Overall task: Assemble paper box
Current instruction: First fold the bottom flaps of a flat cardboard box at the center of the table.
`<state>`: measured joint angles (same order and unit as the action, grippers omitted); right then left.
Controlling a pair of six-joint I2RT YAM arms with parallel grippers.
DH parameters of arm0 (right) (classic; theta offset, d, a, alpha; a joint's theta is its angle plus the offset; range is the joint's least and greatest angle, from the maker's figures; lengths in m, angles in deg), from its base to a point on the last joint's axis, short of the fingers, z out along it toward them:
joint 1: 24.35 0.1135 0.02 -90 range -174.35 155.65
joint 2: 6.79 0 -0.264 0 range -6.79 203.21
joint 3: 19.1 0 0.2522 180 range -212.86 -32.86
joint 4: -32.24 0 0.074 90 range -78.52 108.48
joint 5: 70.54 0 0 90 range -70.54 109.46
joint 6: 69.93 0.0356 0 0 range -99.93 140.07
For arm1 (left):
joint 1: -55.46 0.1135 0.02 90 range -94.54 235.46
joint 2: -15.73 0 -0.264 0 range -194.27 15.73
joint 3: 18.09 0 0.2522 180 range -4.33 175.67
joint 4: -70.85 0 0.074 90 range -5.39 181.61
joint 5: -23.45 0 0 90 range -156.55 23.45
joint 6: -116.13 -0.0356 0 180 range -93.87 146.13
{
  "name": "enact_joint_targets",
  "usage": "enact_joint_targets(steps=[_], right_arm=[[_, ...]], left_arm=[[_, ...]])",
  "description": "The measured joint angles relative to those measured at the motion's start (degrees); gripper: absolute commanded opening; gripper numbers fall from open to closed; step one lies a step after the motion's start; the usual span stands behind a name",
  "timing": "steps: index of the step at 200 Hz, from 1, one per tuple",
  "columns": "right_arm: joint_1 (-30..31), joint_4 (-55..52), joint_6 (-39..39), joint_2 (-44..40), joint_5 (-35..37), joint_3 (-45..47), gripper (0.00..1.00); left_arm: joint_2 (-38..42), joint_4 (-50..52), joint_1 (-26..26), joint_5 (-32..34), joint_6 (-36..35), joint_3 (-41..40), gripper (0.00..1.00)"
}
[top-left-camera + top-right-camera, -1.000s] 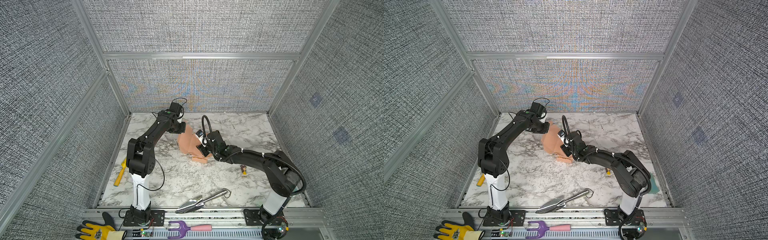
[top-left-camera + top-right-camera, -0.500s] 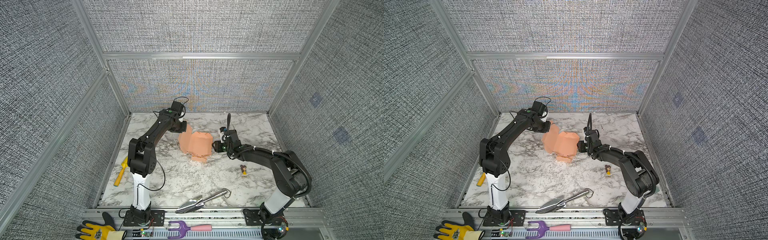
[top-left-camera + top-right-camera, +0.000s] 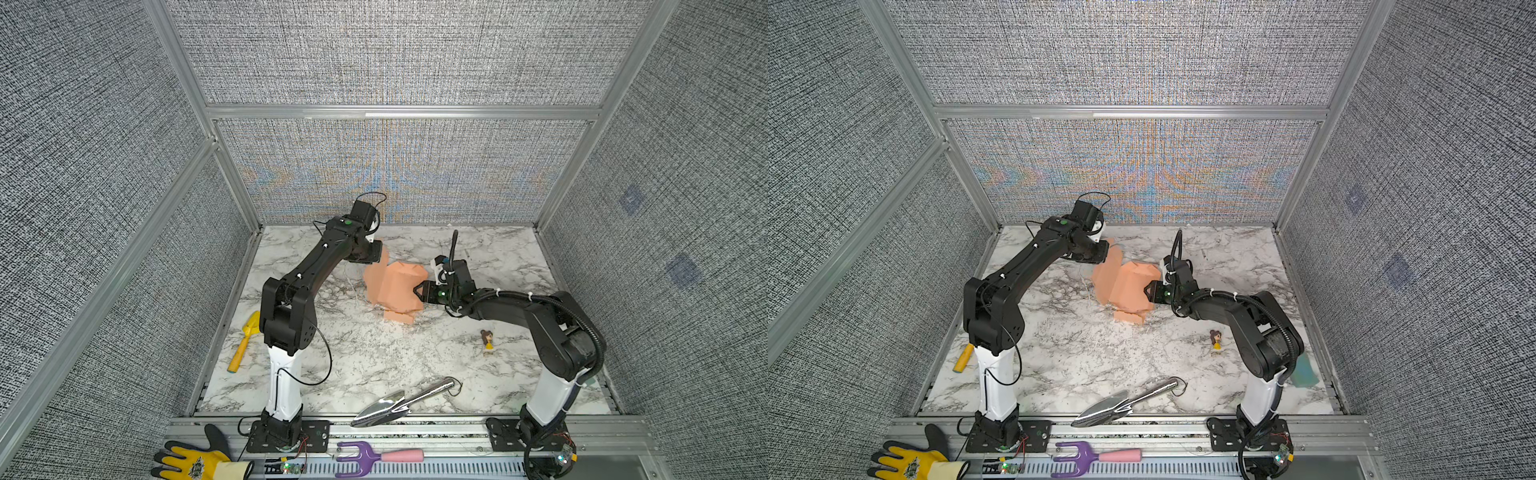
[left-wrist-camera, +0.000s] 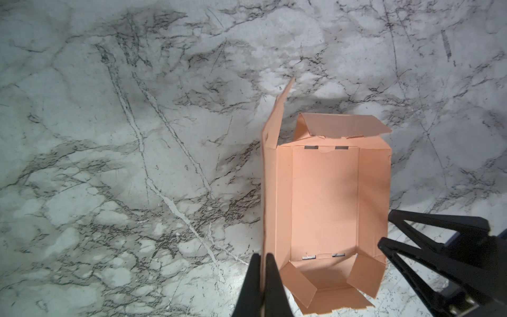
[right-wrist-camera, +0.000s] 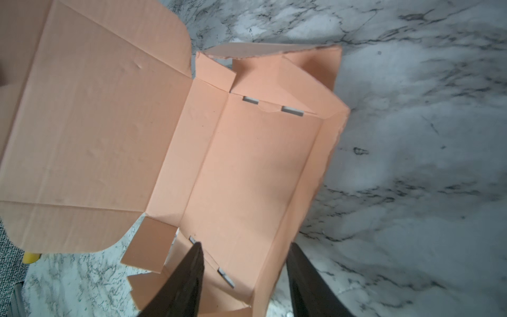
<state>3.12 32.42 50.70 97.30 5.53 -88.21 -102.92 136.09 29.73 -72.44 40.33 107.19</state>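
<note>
The salmon-pink paper box (image 3: 395, 286) (image 3: 1129, 286) lies half folded in the middle of the marble table, its tray open upward and its end flaps loose. My left gripper (image 3: 376, 254) (image 4: 262, 256) is shut on the edge of the wide lid panel (image 5: 90, 131), which it holds raised at the tray's far-left side. My right gripper (image 3: 417, 291) (image 5: 245, 244) is open at the box's right side. It straddles the long side wall (image 5: 307, 192), with one finger inside the tray (image 4: 323, 197) and one outside, neither pressing on the card.
A yellow trowel (image 3: 245, 340) lies by the left wall. A small figurine (image 3: 487, 338) stands near the right arm. A silver trowel (image 3: 399, 401) lies at the front edge. A yellow glove (image 3: 195, 463) and a purple hand rake (image 3: 374, 457) rest on the front rail.
My right gripper drew back to the right off the box, then came in again at its right wall. The left gripper kept its hold on the lid panel.
</note>
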Motion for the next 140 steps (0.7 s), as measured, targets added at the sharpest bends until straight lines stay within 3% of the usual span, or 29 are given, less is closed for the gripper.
enact_joint_targets(steps=[83, 140], right_arm=[[1.1, -1.4, 0.0, 0.8, 1.6, -2.3, 0.51], [0.1, -4.7, -0.3, -5.3, 7.3, -0.6, 0.51]], left_arm=[[-0.2, -0.2, -1.6, -1.4, 0.9, 0.9, 0.0], [-0.6, -0.1, -1.7, -0.1, 0.9, 0.6, 0.0]])
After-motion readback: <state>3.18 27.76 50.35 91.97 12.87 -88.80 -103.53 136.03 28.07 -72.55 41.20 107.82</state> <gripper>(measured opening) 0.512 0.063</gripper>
